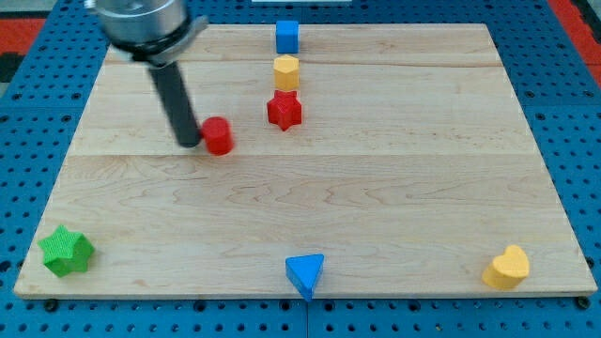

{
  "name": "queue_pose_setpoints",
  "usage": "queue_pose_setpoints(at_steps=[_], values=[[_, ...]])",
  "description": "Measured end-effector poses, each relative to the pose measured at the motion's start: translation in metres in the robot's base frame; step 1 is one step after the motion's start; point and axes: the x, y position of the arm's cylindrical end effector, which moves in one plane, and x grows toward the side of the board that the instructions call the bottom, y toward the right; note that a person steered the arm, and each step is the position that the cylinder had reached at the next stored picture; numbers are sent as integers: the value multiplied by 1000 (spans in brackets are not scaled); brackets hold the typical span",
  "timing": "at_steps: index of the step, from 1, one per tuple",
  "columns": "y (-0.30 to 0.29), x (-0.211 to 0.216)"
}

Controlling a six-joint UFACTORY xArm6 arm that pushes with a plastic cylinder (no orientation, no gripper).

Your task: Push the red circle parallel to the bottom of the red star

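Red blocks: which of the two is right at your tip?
The red circle. My tip sits just at its left side in the view, while the red star lies farther right, below the yellow block.

The arm [141, 21] is cut off by the top edge at the upper left of the frame, and it is blurred, but its form can still be read. My tip [190, 143] sits at the left side of the red circle [219, 136]; whether the two touch cannot be told. The blue triangle [305, 274] at the bottom centre overhangs the board [376, 216], covering part of its front edge. The yellow block [286, 71] at the top centre is too small for its shape to be sure. The blue pegboard [573, 113] around the board runs off every edge.
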Motion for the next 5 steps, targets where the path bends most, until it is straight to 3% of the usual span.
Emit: queue_pose_setpoints(at_steps=[3,5], values=[[23,-39],[64,23]])
